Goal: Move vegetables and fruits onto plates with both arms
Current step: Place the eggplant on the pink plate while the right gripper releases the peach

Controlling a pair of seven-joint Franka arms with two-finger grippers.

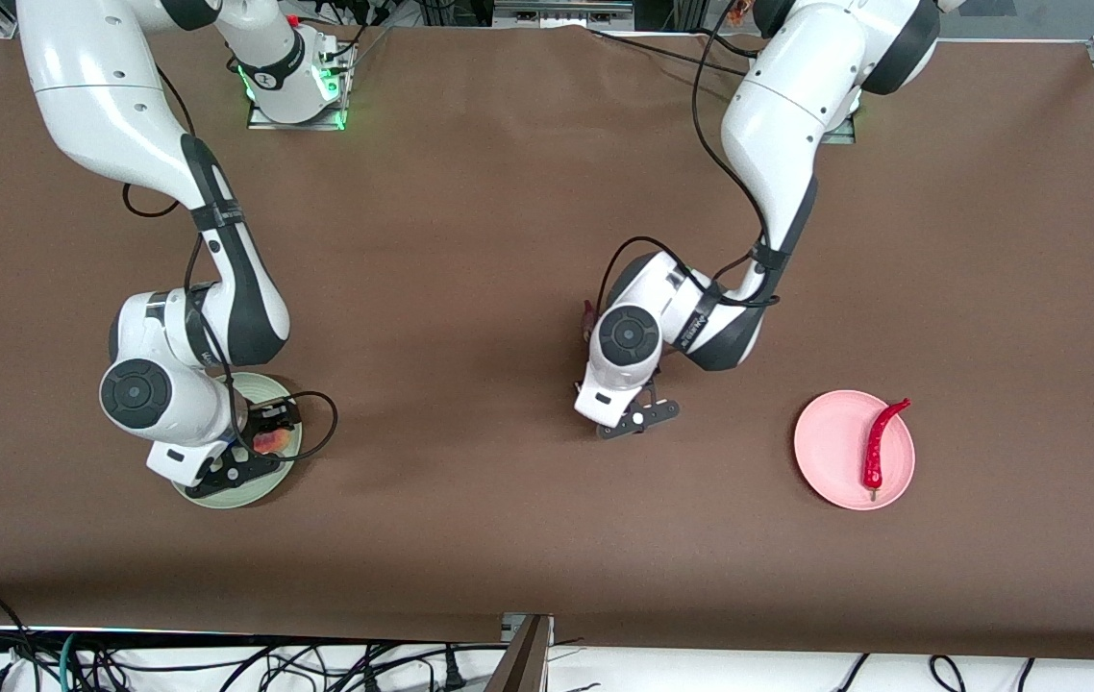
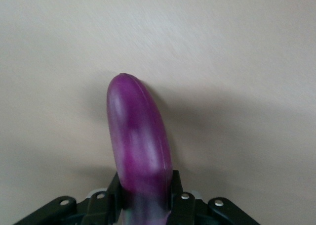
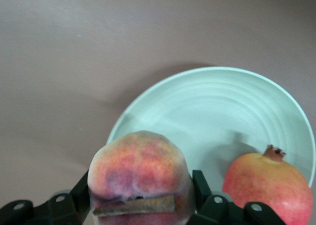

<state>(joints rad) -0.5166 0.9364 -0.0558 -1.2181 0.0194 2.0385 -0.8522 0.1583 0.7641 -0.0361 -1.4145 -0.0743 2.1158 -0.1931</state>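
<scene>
My right gripper [image 3: 140,191] is shut on the orange-pink peach [image 3: 139,169] and holds it over the rim of the pale green plate [image 3: 207,106]. The red-yellow fruit [image 3: 269,186] rests on that plate. In the front view this gripper [image 1: 254,447], the peach [image 1: 270,441] and the green plate [image 1: 263,389] show, but the red-yellow fruit is hidden under the wrist. My left gripper [image 2: 144,195] is shut on the purple eggplant [image 2: 138,141], low over the table's middle [image 1: 629,415]. The red chili [image 1: 882,444] lies on the pink plate [image 1: 831,452].
The brown table cloth [image 1: 470,240] is bare between the two plates. The pink plate is toward the left arm's end, the green plate toward the right arm's end. Cables hang along the table's edge nearest the front camera.
</scene>
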